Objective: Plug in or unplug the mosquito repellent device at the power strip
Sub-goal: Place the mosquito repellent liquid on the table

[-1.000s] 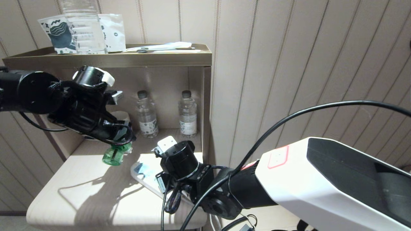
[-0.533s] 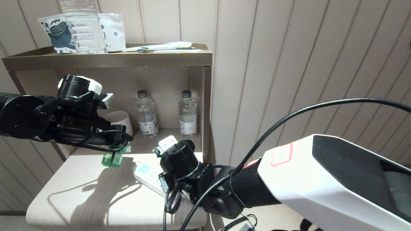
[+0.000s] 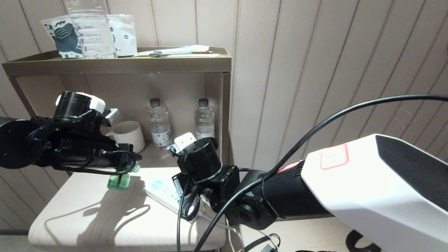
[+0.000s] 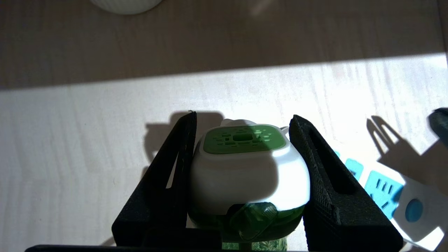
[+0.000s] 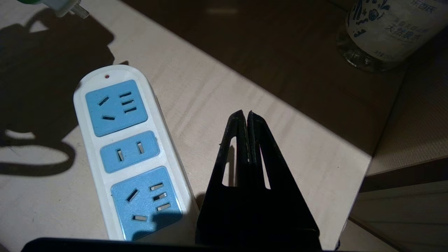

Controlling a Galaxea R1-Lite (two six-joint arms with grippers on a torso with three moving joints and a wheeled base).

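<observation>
Your left claw (image 4: pixel 241 175) grips the white, green-topped mosquito repellent device (image 4: pixel 248 175).
It hangs left of the long white, blue-socketed power strip (image 5: pixel 127 157); your right claw (image 5: pixel 245 122) is closed, empty.

Mug (image 3: pixel 128 135), 2 water bottles (image 3: pixel 160 123)

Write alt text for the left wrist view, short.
The left hand grips the mosquito repellent device by its white head, one black finger on each side, above a pale wooden tabletop. The power strip lies close by with its blue sockets empty.
</observation>
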